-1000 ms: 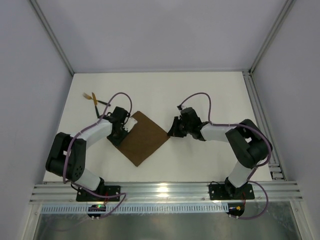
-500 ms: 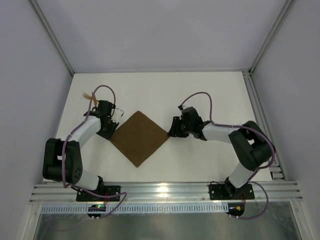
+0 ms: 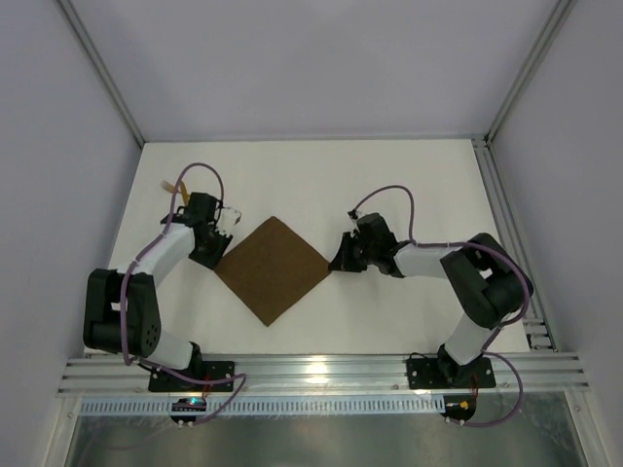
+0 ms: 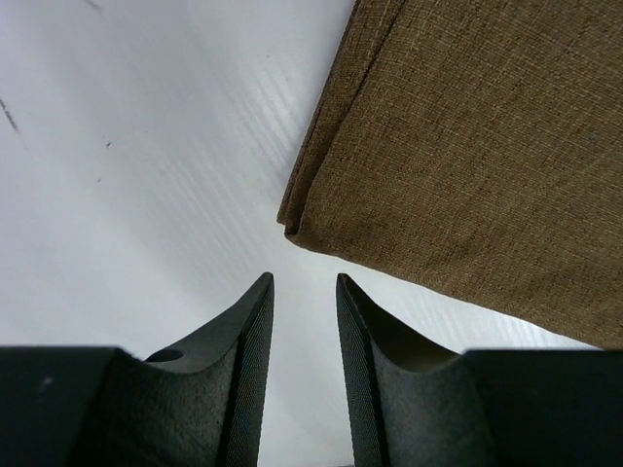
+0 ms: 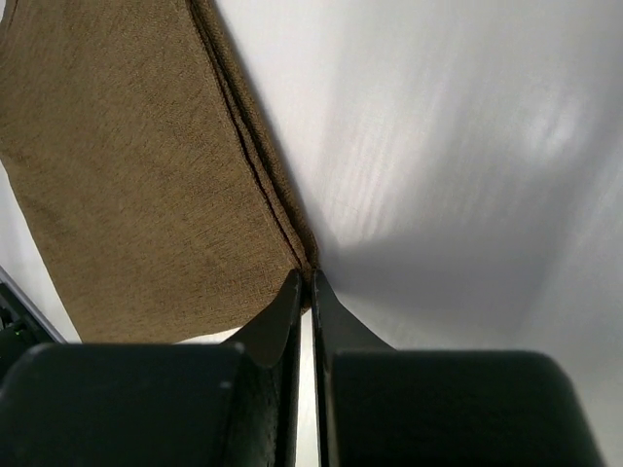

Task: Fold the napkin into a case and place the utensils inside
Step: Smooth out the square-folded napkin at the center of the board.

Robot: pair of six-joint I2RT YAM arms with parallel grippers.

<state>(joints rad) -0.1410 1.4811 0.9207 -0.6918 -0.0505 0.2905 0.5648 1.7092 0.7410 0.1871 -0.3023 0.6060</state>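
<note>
The dark-brown napkin (image 3: 273, 269) lies flat on the white table as a folded, layered diamond. My left gripper (image 3: 220, 233) is open and empty just off the napkin's upper-left edge. In the left wrist view the gripper (image 4: 305, 280) sits a little short of a folded corner of the napkin (image 4: 467, 146). My right gripper (image 3: 337, 259) is shut on the napkin's right corner. The right wrist view shows its fingertips (image 5: 307, 277) pinching the layered corner of the napkin (image 5: 136, 175). The utensils (image 3: 172, 186) lie at the back left, only a gold head showing beside the left arm's cable.
A metal rail (image 3: 506, 233) runs along the table's right edge, and grey walls enclose the back and sides. The arm bases stand on the aluminium frame (image 3: 321, 370) at the near edge.
My left gripper has drawn back to the left off the napkin, whose left corner now lies uncovered and flat. The right gripper has stayed on the right corner.
</note>
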